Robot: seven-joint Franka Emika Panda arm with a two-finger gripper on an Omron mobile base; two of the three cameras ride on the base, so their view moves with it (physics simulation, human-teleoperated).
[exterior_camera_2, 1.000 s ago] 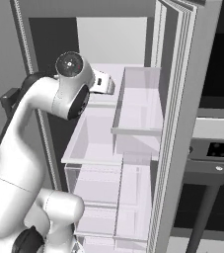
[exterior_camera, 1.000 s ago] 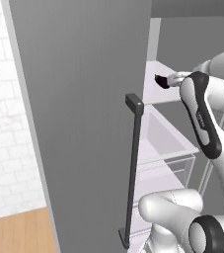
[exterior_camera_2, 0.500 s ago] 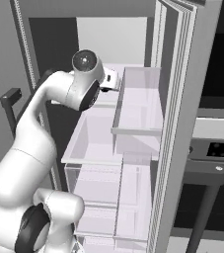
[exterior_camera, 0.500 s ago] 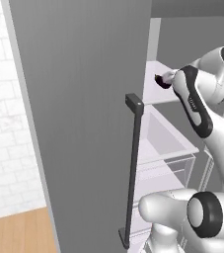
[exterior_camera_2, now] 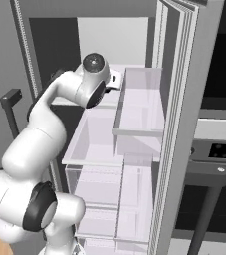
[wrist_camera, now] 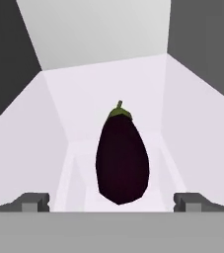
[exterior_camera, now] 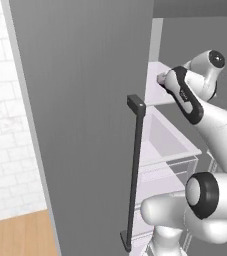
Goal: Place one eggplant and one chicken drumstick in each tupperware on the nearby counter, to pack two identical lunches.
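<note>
A glossy dark purple eggplant (wrist_camera: 121, 158) with a green stem lies on a pale fridge shelf (wrist_camera: 84, 99), stem end pointing away from me. My gripper (wrist_camera: 112, 201) is open. Its two dark fingertips (wrist_camera: 34, 200) stand wide on either side of the eggplant's near end without touching it. In the base views my white arm reaches into the open fridge at upper-shelf height, the hand (exterior_camera_2: 115, 79) deep inside. The chicken drumsticks and tupperwares are out of view.
The grey fridge door (exterior_camera: 85, 125) with its dark bar handle (exterior_camera: 133, 170) stands open on the left. Clear door bins (exterior_camera_2: 139, 109) hang on the right, and drawers (exterior_camera_2: 94, 189) sit below the shelf. A dark oven (exterior_camera_2: 219, 149) is further right. Light-brown wood (exterior_camera: 15, 235) shows low left.
My arm has pushed further into the fridge, its elbow swinging up and back while the hand went deeper over the shelf. The jaws stayed open.
</note>
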